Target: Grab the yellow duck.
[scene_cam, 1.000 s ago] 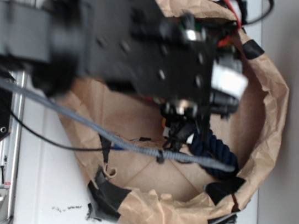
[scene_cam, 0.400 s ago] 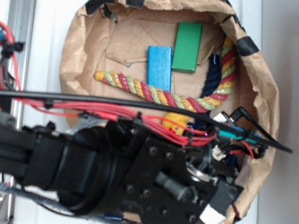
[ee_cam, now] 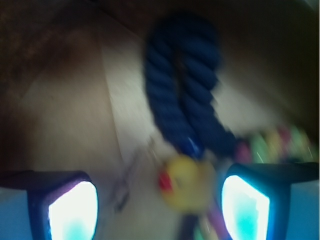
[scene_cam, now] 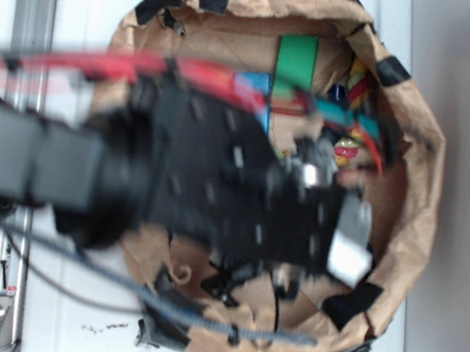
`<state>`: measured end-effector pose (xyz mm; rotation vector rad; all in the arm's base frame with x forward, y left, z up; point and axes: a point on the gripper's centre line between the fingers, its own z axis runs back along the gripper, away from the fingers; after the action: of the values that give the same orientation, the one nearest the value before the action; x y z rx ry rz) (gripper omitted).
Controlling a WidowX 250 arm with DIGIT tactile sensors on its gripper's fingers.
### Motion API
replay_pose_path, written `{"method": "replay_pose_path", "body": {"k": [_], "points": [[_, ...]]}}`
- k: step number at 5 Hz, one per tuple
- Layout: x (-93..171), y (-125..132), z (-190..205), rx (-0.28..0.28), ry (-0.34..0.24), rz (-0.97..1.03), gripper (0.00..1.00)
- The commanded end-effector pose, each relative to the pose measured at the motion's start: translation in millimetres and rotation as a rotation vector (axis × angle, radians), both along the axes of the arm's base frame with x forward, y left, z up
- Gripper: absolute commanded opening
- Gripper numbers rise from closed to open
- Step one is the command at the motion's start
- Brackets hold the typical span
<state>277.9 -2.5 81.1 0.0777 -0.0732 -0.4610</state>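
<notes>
The wrist view is blurred. It shows the yellow duck (ee_cam: 185, 182), with a red beak pointing left, lying on brown paper between my fingers and closer to the right finger (ee_cam: 245, 207). My gripper (ee_cam: 159, 205) is open, with a wide gap and neither pad touching the duck. Just beyond the duck lies a dark blue braided rope (ee_cam: 180, 90). In the exterior view my black arm (scene_cam: 215, 191) hangs over the middle of the paper bowl (scene_cam: 421, 193) and hides both the duck and my fingers.
A green block (scene_cam: 296, 62) and part of a blue block (scene_cam: 252, 84) lie at the far side of the bowl. A separate multicoloured rope (ee_cam: 272, 142) runs off to the right of the duck. Black tape patches (scene_cam: 355, 302) sit on the bowl's rim. A metal rail (scene_cam: 30, 25) runs along the left.
The arm has swung from the bowl's upper part to its lower edge and now sits blurred over the middle. It now hides the duck and most of the ropes.
</notes>
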Motion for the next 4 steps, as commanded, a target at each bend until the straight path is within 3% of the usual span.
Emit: {"method": "replay_pose_path", "body": {"k": [1, 2, 3, 4], "points": [[5.3, -3.0, 19.4, -0.002, -0.06, 0.008, 1.0], [5.3, -3.0, 19.4, -0.002, -0.06, 0.008, 1.0], [0.4, -6.5, -22.7, -0.003, -0.035, -0.032, 1.0], [-7.5, -0.8, -32.3, 0.025, -0.018, -0.05, 0.0]]}}
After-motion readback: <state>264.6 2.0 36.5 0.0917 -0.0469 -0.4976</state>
